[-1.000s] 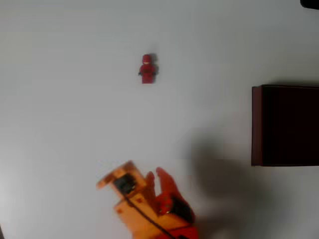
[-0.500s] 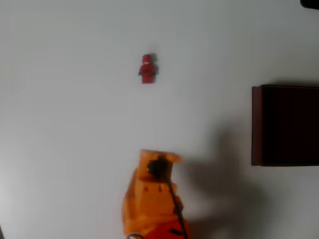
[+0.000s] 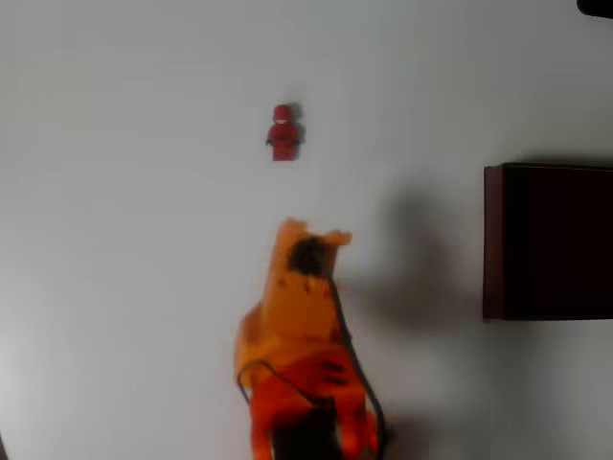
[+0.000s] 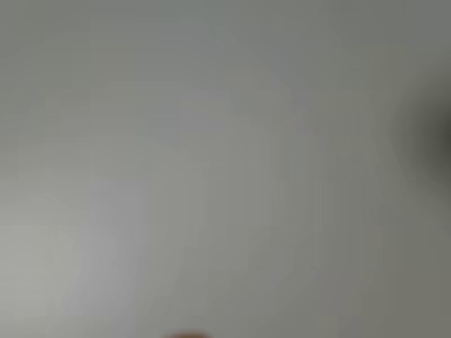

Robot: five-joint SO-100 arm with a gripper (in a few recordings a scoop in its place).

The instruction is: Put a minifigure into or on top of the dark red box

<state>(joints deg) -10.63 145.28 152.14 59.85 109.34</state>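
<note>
The tiny all-red minifigure (image 3: 283,132) lies on the white table in the upper middle of the overhead view. The dark red box (image 3: 548,241) with a near-black interior sits at the right edge, open side up. My orange gripper (image 3: 308,235) reaches up from the bottom, its tip a short way below the minifigure and slightly to its right, not touching it. From above, the arm's body hides the fingers, so their state is unclear. The wrist view is a blurred grey surface.
The white table (image 3: 124,249) spreads bare around the minifigure and to the left. The arm's shadow (image 3: 412,278) falls between my gripper and the box. A small dark object (image 3: 596,7) shows at the top right corner.
My arm has swung from pointing up-left at the bottom to straight up, then reached forward toward the minifigure. The minifigure and the box have not moved.
</note>
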